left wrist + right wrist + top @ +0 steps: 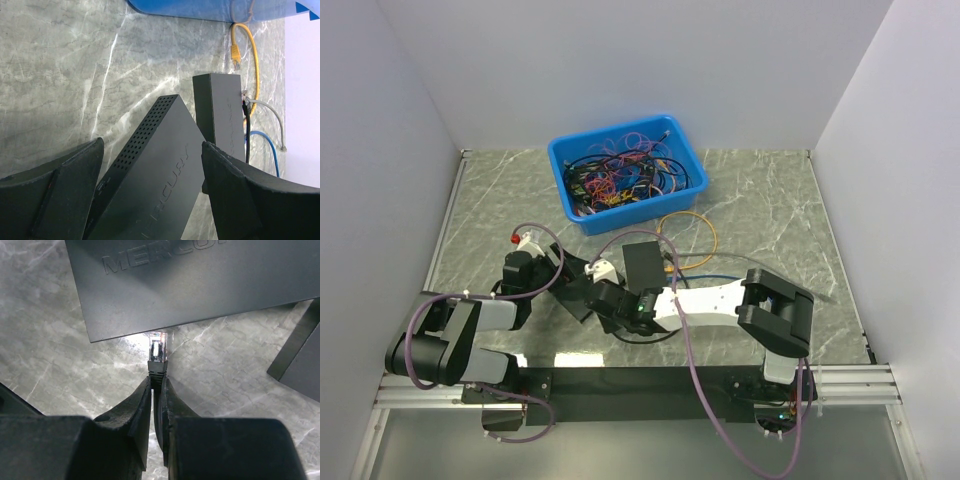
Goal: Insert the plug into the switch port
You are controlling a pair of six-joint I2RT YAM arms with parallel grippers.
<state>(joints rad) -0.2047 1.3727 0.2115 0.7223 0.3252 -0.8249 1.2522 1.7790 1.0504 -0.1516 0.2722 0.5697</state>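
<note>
Alignment first: keep clear-tipped network plug (158, 351) square to the port row of the black perforated Mercury switch (190, 280) before pushing, with latch tab matched to the slot. Ports hidden from the right wrist view, so advance slowly and straight, without twisting the black cable boot (157, 368). Right gripper (157, 383) pinched tight on that boot just behind the plug, tip nearly at the switch's edge, apparently not yet touching, above grey marbled tabletop (60, 365). Right arm folded low, reaching leftward. Left gripper (152, 146) straddling the switch body, fingers (55, 195) against both flanks, seemingly clamping it.
</note>
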